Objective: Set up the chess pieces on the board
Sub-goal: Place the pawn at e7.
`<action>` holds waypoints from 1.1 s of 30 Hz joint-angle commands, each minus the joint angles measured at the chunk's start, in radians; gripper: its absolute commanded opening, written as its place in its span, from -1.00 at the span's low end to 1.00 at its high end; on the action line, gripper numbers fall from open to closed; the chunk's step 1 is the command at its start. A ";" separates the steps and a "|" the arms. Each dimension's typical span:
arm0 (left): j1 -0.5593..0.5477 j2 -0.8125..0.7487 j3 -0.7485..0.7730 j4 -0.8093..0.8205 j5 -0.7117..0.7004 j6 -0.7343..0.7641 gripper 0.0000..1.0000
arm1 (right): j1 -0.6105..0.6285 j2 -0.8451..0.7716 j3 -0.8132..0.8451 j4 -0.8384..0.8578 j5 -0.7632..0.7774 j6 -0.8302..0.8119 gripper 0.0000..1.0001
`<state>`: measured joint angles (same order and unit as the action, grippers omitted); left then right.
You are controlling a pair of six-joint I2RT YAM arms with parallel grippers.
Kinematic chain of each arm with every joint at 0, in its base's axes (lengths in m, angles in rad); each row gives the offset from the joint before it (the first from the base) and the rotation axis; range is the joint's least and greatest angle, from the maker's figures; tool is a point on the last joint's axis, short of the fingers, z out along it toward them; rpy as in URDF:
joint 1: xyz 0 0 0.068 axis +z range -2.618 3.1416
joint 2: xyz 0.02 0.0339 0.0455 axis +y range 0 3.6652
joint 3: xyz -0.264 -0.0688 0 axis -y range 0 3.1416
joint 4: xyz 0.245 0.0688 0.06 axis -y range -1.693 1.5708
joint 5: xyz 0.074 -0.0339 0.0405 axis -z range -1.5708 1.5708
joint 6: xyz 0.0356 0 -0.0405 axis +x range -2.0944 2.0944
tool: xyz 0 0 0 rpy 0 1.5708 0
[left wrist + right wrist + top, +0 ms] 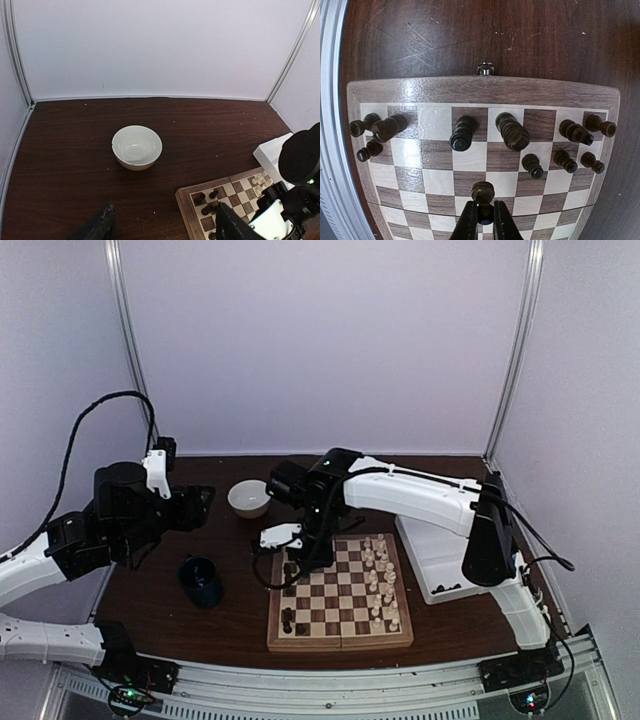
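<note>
The board [340, 612] lies in the middle of the table, with cream pieces [381, 580] along its right side and dark pieces [289, 619] along its left. My right gripper [482, 222] hangs over the board's dark side, shut on a dark brown pawn [483, 192] held just above the squares. Several dark pieces [512, 132] stand in the two edge rows beyond it. In the top view the right gripper [293, 575] is over the board's left part. My left gripper [165, 230] is open and empty, over bare table left of the board [227, 200].
A cream bowl [248, 498] stands behind the board, also in the left wrist view [136, 146]. A dark blue cup [201, 580] stands left of the board. A white tray [440, 560] with a few dark pieces lies to the right. Walls enclose the table.
</note>
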<state>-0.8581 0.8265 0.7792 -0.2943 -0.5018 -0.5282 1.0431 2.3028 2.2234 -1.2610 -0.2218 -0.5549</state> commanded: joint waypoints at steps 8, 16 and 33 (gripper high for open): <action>0.006 -0.018 -0.023 0.003 -0.023 0.010 0.37 | 0.011 0.086 0.076 -0.014 0.042 0.003 -0.92; 0.007 -0.015 -0.030 0.000 -0.026 0.010 0.38 | 0.011 0.111 0.078 -0.008 0.044 0.004 -0.91; 0.006 -0.001 -0.034 0.005 -0.027 0.014 0.39 | 0.011 0.134 0.079 0.020 0.074 0.009 -0.81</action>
<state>-0.8581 0.8196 0.7570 -0.3157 -0.5171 -0.5247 1.0481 2.4222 2.2734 -1.2579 -0.1741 -0.5514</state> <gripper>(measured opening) 0.693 0.105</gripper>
